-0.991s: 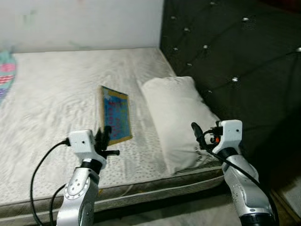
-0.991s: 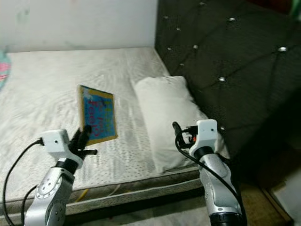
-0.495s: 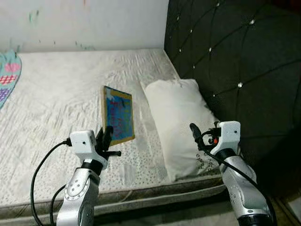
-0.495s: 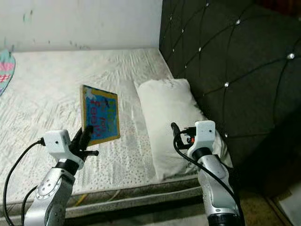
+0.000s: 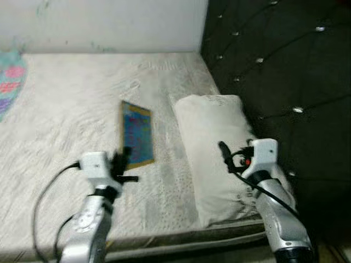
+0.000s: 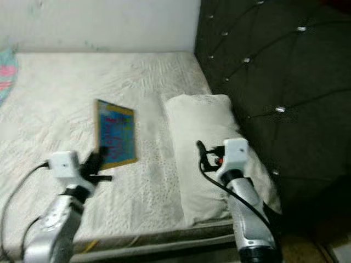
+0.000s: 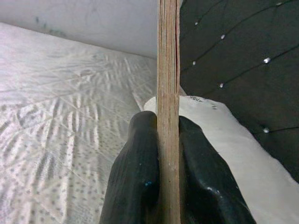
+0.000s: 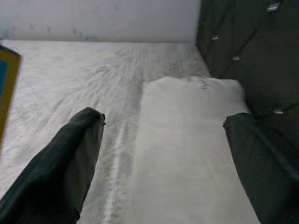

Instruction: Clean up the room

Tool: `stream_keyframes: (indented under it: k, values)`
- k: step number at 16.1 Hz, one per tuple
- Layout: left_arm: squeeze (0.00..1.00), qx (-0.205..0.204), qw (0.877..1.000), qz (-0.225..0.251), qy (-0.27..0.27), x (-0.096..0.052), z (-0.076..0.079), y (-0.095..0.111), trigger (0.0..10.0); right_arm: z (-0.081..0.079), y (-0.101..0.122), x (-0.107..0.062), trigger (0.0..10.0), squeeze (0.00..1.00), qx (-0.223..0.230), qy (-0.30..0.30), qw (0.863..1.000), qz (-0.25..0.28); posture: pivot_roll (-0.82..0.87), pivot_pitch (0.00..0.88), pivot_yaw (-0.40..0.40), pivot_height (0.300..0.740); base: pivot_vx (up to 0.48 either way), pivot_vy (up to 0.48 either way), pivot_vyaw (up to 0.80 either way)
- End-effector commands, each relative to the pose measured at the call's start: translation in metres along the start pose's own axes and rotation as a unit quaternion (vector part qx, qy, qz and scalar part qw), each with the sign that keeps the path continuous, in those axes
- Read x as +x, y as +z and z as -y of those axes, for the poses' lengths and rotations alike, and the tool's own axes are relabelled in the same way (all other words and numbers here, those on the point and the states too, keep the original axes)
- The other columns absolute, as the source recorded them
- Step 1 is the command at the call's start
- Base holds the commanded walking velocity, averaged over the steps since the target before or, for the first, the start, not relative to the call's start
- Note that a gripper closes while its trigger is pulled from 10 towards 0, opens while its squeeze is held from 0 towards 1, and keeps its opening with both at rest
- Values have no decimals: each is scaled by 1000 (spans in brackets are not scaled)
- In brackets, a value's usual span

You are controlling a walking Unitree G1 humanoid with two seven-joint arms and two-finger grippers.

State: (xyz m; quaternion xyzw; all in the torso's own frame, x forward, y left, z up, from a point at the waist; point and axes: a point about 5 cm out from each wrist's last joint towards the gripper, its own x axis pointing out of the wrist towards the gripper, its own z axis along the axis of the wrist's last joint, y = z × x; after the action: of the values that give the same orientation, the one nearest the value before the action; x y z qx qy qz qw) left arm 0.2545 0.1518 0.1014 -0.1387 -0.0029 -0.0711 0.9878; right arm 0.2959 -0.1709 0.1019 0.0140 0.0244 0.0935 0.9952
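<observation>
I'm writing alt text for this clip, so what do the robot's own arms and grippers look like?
Both arms are silver metal with rounded segments. Each wrist carries a white boxy housing, and black cables loop along each arm. The left gripper and right gripper each have two long black fingers with rounded tips. A small red-orange mark sits beside the right wrist housing.

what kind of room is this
Most likely a bedroom: a bare mattress runs up to a dark tufted headboard, with a white pillow lying beside it. The left claw holds a picture book above the bed.
</observation>
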Motion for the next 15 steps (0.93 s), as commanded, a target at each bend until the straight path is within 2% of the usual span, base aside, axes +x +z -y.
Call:
stream_keyframes:
  k: [1,7,10,15]
  values:
    - [0,-4,1000,18,-21,4,13,6,10000,10,-1,-5,10000,0,-5,-16,1000,-2,-34,16,-8,740,0,0,0]
    - [0,-2,1000,15,-8,3,13,5,10000,12,0,-5,10000,0,-9,-17,1000,-1,-35,19,-15,740,0,0,0]
    - [0,6,1000,3,7,1,8,-1,10000,10,0,-4,10000,0,-7,-13,1000,0,-32,23,-20,740,0,0,0]
    - [0,9,1000,-3,20,-5,2,0,10000,9,2,-5,10000,0,-1,-9,1000,-3,-22,70,-29,740,0,0,0]
